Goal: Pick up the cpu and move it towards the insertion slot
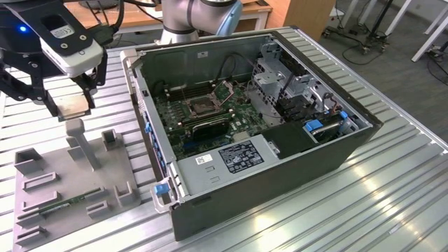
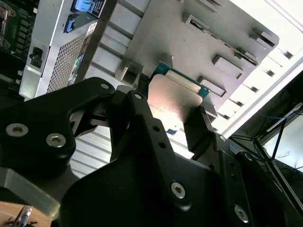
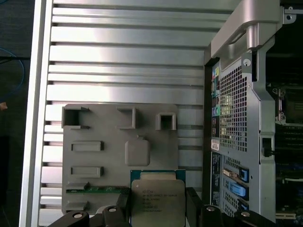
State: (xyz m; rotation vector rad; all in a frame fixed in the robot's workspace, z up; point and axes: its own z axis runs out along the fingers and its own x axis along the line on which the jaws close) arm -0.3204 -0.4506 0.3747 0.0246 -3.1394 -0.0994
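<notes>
My gripper [image 1: 72, 108] hangs at the exterior view's left, above the grey fixture plate [image 1: 63, 173], and is shut on the cpu [image 1: 73, 104]. The cpu is a flat square chip with a silver top; in both wrist views it sits clamped between the black fingers [image 3: 194, 204], as cpu [image 3: 157, 201] and cpu [image 2: 173, 101]. The insertion slot [image 1: 204, 105], a dark square socket in a silver frame, lies on the green board inside the open computer case, well toward the exterior view's right of the gripper. Part of the slot's frame [image 3: 280, 105] appears in the first wrist view.
The open computer case [image 1: 280, 173] fills the middle of the ribbed metal table [image 1: 392, 199]. Its side wall [image 1: 144, 121] stands between the gripper and the board. A long green memory stick [image 1: 66, 202] lies on the fixture plate, which also has upright posts [image 1: 81, 142].
</notes>
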